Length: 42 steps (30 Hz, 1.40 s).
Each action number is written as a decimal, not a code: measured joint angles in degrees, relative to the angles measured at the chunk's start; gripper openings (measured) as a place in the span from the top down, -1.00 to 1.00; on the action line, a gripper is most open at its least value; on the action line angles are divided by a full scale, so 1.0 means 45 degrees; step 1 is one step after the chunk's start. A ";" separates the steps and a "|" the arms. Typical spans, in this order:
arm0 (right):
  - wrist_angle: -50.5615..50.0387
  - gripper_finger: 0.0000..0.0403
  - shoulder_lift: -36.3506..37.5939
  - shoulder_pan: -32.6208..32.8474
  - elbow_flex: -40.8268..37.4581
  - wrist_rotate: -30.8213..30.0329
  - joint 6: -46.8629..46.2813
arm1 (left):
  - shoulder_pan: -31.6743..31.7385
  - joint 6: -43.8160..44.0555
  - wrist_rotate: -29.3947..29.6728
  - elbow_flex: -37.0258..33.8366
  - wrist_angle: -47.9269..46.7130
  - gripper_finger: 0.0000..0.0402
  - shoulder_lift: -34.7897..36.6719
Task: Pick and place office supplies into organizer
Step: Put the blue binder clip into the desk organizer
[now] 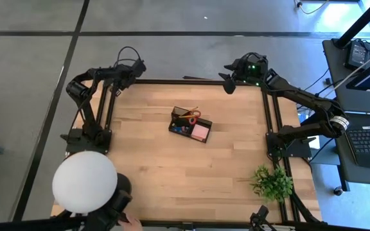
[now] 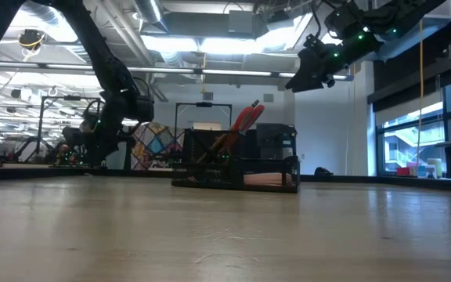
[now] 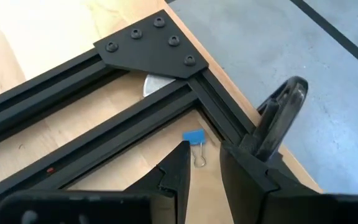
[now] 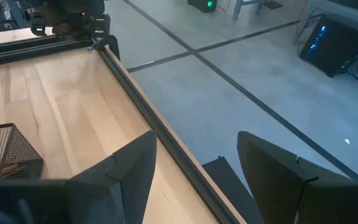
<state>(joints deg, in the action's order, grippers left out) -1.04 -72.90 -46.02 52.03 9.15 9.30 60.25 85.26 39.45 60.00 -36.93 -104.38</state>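
Left pincer [image 3: 202, 167], part open and empty, hovers over blue clip [image 3: 193, 137]; next grab it for organizer [image 1: 190, 124].

**Layout: organizer mid-table, rest at the edges**

High view, clock dirs from table centre. Organizer [image 1: 190, 124] sits approx. at centre, slightly twd 12. In it: scissors [image 1: 186, 115] and pencils [image 1: 183, 119] in the 11 o'clock part, sticky-note block [image 1: 200, 131] in the 5 o'clock part. Lamp [image 1: 84, 182] at 8, on table corner. Plant [image 1: 272, 182] at 4, nr table edge. Binder clip [image 3: 194, 137] lies on table inside frame corner [image 3: 157, 46], at 10, just beyond left gripper [image 3: 202, 163]. Right gripper [image 1: 227, 79] at 1, above table edge.
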 joint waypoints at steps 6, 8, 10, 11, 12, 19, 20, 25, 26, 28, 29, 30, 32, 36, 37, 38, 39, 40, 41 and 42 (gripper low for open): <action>-0.0005 -0.13 0.0000 0.0003 0.0000 0.0000 0.0000 | 0.0082 0.0121 -0.0192 0.0104 -0.0081 0.59 0.0000; -0.0005 -0.13 0.0000 0.0005 0.0000 0.0000 0.0000 | 0.0077 0.0112 -0.0223 0.0104 -0.0101 0.59 0.0000; -0.0005 -0.13 0.0000 0.0005 0.0000 0.0000 0.0000 | 0.0077 0.0025 -0.0299 0.0104 -0.0126 0.59 0.0000; -0.0008 -0.13 0.0000 0.0005 0.0000 0.0000 -0.0001 | 0.0077 0.0024 -0.0299 0.0104 -0.0125 0.59 0.0000; -0.0010 -0.13 0.0000 0.0005 0.0000 0.0000 -0.0002 | 0.0077 0.0031 -0.0287 0.0104 -0.0130 0.59 0.0000; -0.0014 -0.13 0.0000 0.0010 0.0000 0.0000 -0.0007 | 0.0077 0.0452 0.0043 0.0104 -0.0051 0.59 0.0000; -0.0019 -0.13 0.0000 0.0015 0.0000 0.0000 -0.0005 | 0.0077 0.0470 0.0058 0.0104 -0.0038 0.59 0.0000; -0.0024 -0.13 0.0000 0.0015 0.0000 0.0000 -0.0053 | 0.0077 0.0599 0.0114 0.0104 0.0003 0.59 0.0000; -0.0024 -0.13 0.0000 0.0015 0.0000 0.0000 -0.0053 | 0.0077 0.0606 0.0114 0.0104 0.0049 0.59 0.0000; -0.0024 -0.13 0.0000 0.0018 0.0000 0.0000 -0.0068 | 0.0079 0.0572 -0.0009 0.0156 0.0068 0.59 0.0000; -0.0024 -0.13 0.0000 0.0019 0.0000 0.0000 -0.0114 | 0.0080 0.0475 -0.0090 0.0172 0.0086 0.59 0.0000; -0.0024 -0.13 0.0000 0.0019 0.0000 0.0000 -0.0183 | 0.0077 0.0374 -0.0145 0.0172 0.0082 0.59 0.0000; 0.0002 -0.13 0.0000 0.0019 0.0000 0.0000 -0.0333 | 0.0077 0.0039 -0.0231 0.0172 0.0079 0.59 0.0000; 0.0123 -0.13 0.0000 0.0019 0.0000 0.0000 -0.0345 | 0.0082 -0.1391 -0.0241 0.0172 0.0572 0.59 0.0003; 0.0141 -0.13 0.0000 0.0019 0.0000 0.0000 -0.0345 | 0.0085 -0.1716 -0.0299 0.0172 0.0836 0.59 0.0005; 0.0150 -0.13 0.0000 0.0019 0.0000 0.0000 -0.0345 | 0.0107 -0.1849 -0.0464 0.0172 0.1135 0.59 0.0005; 0.0151 -0.13 0.0000 0.0019 0.0000 0.0000 -0.0345 | 0.0134 -0.1931 -0.0628 0.0172 0.1384 0.59 0.0005; 0.0147 -0.13 0.0000 0.0019 0.0000 0.0000 -0.0354 | 0.0179 -0.1986 -0.0748 0.0172 0.1538 0.59 0.0004; 0.0146 -0.13 0.0000 0.0019 0.0000 0.0000 -0.0381 | 0.0225 -0.1936 -0.0796 0.0172 0.1575 0.59 -0.0012; 0.0130 -0.13 0.0000 0.0019 0.0000 0.0003 -0.0415 | 0.0282 -0.1808 -0.0814 0.0172 0.1566 0.59 -0.0064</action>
<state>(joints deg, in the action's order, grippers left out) -0.45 -72.90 -45.93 52.03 9.16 7.43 61.52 77.12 35.79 60.77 -29.89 -104.66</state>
